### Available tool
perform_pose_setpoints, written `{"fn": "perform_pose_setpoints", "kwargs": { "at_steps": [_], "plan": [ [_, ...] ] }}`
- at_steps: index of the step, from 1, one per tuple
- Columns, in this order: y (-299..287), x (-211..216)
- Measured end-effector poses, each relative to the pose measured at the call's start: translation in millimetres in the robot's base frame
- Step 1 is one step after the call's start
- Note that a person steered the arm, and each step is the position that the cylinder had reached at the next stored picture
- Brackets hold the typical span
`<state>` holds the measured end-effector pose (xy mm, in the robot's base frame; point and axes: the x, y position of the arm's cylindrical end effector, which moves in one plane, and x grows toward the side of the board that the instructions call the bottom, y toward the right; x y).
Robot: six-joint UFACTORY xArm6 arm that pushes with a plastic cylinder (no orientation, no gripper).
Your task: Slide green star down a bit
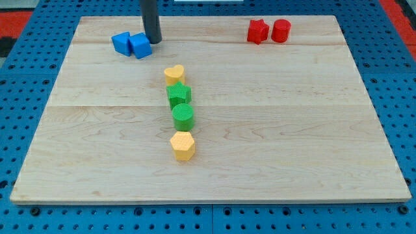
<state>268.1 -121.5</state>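
on the table (312, 130), a column of four blocks: yellow heart (174, 74), green star (178, 95) touching below it, green cylinder (183, 117) just below the star, yellow hexagon (182, 145) lowest. my tip (153, 41), a bare rod with no hand to open or hold anything, stands well above the star, beside two blue blocks (132, 45). approach not begun; next, the tip likely must get between heart and star, with the cylinder blocking the star's way.

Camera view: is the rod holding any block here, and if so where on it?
Nothing is held. My tip rests on the board just right of the blue blocks, apart from the green star.
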Motion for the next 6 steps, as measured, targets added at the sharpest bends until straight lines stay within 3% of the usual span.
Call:
{"fn": "perform_pose_setpoints", "kwargs": {
  "at_steps": [1, 4, 6],
  "plan": [
    [-0.4, 11.9],
    [112.0, 64.0],
    [101.0, 113.2]
  ]
}}
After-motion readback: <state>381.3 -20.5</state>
